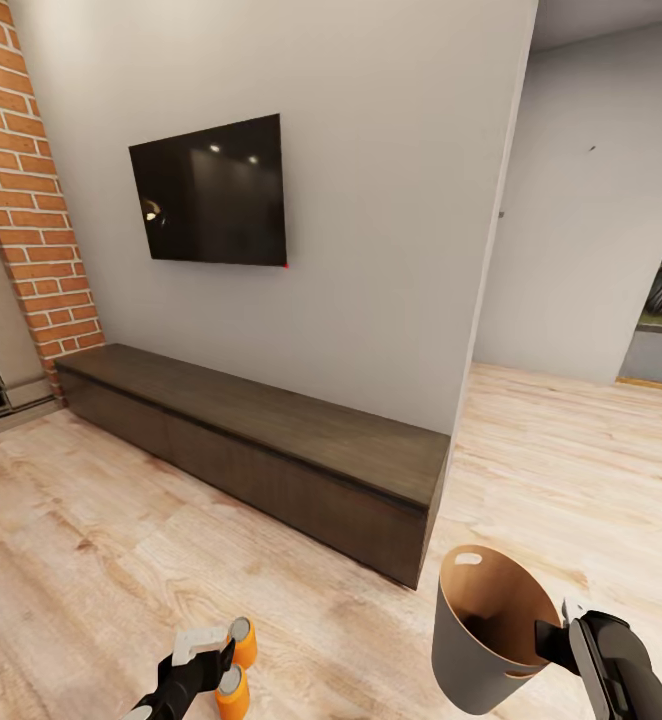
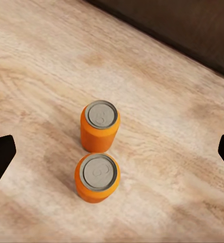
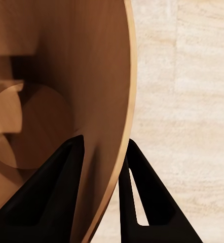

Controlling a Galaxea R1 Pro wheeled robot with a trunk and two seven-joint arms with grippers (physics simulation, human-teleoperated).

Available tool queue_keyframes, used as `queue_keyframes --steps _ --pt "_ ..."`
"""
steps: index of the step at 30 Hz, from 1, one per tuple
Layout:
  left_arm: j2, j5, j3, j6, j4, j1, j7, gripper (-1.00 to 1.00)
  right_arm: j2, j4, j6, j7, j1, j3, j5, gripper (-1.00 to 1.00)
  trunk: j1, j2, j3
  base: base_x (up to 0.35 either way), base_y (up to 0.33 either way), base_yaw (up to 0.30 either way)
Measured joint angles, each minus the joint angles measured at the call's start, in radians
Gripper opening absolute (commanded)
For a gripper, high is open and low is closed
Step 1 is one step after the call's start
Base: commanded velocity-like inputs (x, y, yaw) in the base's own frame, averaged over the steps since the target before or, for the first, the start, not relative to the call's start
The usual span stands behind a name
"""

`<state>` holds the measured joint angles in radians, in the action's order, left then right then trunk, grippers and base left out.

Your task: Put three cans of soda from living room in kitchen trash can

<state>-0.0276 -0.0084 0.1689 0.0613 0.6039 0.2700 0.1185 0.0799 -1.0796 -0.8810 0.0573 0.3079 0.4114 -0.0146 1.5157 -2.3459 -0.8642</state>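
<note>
Two orange cans of soda stand upright on the wood floor, one (image 2: 100,126) just behind the other (image 2: 97,178); the head view has them at the bottom left (image 1: 242,640) (image 1: 233,692). My left gripper (image 2: 113,151) hovers above them, open wide, with its fingertips far to either side. In the head view it (image 1: 203,660) is right beside the cans. The pale grey trash can (image 1: 471,640) with its tan inside (image 3: 66,76) hangs at the bottom right. My right gripper (image 3: 104,142) is shut on its rim, one finger inside and one outside. The bin's bottom looks bare.
A long low dark cabinet (image 1: 271,440) runs along the grey wall under a black TV (image 1: 211,190). A red brick column (image 1: 31,200) stands at the left. Past the wall's corner (image 1: 471,350), the plank floor (image 1: 571,440) continues to the right.
</note>
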Motion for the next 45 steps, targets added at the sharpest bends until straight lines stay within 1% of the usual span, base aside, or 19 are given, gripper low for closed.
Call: queue_keyframes --steps 6,10,15,37,38,45 --pt "0.0 0.001 0.001 0.002 0.0 0.0 0.0 1.0 0.0 0.0 0.0 0.0 0.0 0.0 0.0 -1.0 0.0 0.0 0.0 0.0 0.0 0.0" --pt "0.0 0.0 0.001 0.031 -0.001 0.0 0.0 1.0 0.0 0.0 0.001 0.0 0.0 0.0 0.0 -1.0 0.0 0.0 0.0 0.0 0.0 0.0" --pt "0.0 0.0 0.001 0.052 -0.001 0.0 0.0 1.0 0.0 0.001 0.001 0.0 0.0 0.0 0.0 -1.0 0.0 0.0 0.0 0.0 0.0 0.0" --pt "0.0 0.001 0.001 0.057 -0.001 0.0 0.0 1.0 0.0 0.0 0.001 0.0 0.0 0.0 -0.001 -1.0 0.084 -0.154 -0.069 0.0 0.0 0.0" --pt "0.0 0.001 0.001 0.057 -0.001 0.0 0.0 1.0 0.0 0.0 0.001 0.0 0.0 0.0 -0.001 -1.0 0.085 -0.154 -0.073 0.0 0.0 0.0" --pt "0.0 0.001 0.001 0.057 -0.001 0.0 0.0 1.0 0.003 -0.012 0.001 0.0 0.0 0.0 0.002 -1.0 0.085 -0.154 -0.073 0.0 0.0 0.0"
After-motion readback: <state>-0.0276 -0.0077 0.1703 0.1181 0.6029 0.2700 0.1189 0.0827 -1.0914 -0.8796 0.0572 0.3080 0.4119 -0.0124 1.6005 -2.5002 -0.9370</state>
